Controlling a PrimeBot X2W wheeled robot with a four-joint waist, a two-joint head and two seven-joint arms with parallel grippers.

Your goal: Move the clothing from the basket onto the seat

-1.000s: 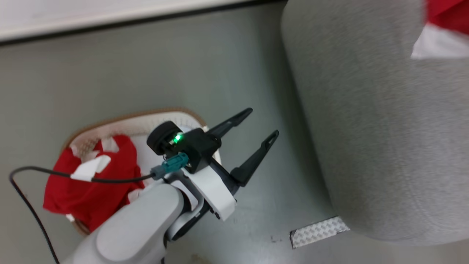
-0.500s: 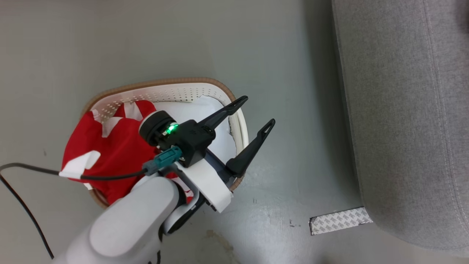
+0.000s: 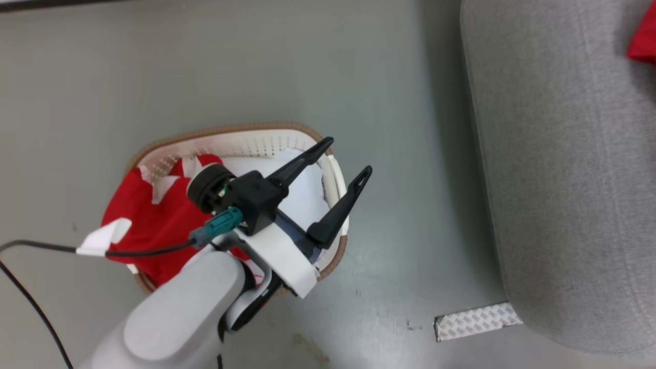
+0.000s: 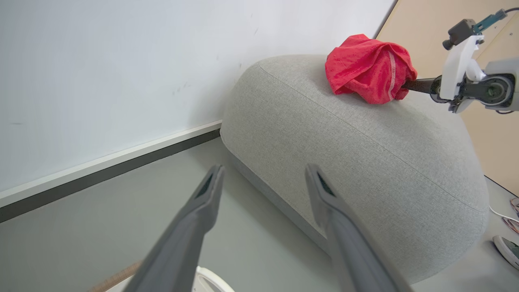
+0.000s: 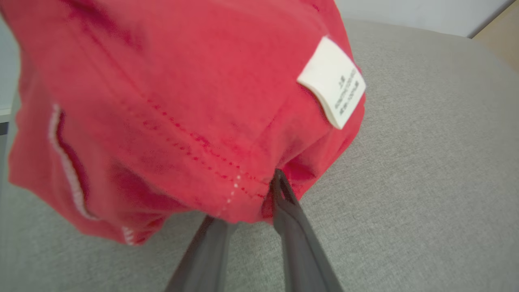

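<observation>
The white basket [image 3: 230,128] with a brown rim stands on the floor, and a red-and-white jersey [image 3: 164,225] lies bunched in its left half. My left gripper [image 3: 347,155] [image 4: 263,168] hangs open over the basket's right end with nothing between its fingers. To the right is the grey sofa [image 3: 564,179] [image 4: 365,154] [image 5: 425,182]. My right gripper [image 5: 247,202] [image 4: 403,86] is opening at the plain red shirt [image 5: 182,101] [image 4: 367,69] [image 3: 643,38], whose white label [image 5: 332,93] shows. The bundle rests on or just above the sofa's top.
Pale padding [image 3: 302,189] lines the basket's bottom. A patterned tape strip [image 3: 476,320] lies on the grey floor by the sofa's corner. A black cable [image 3: 31,297] trails from my left arm. A white wall with a dark baseboard [image 4: 101,174] runs behind.
The head camera has swung, so basket and sofa sit differently in the picture. My left gripper stays open over the basket's right end. A corner of the red shirt shows again at top right.
</observation>
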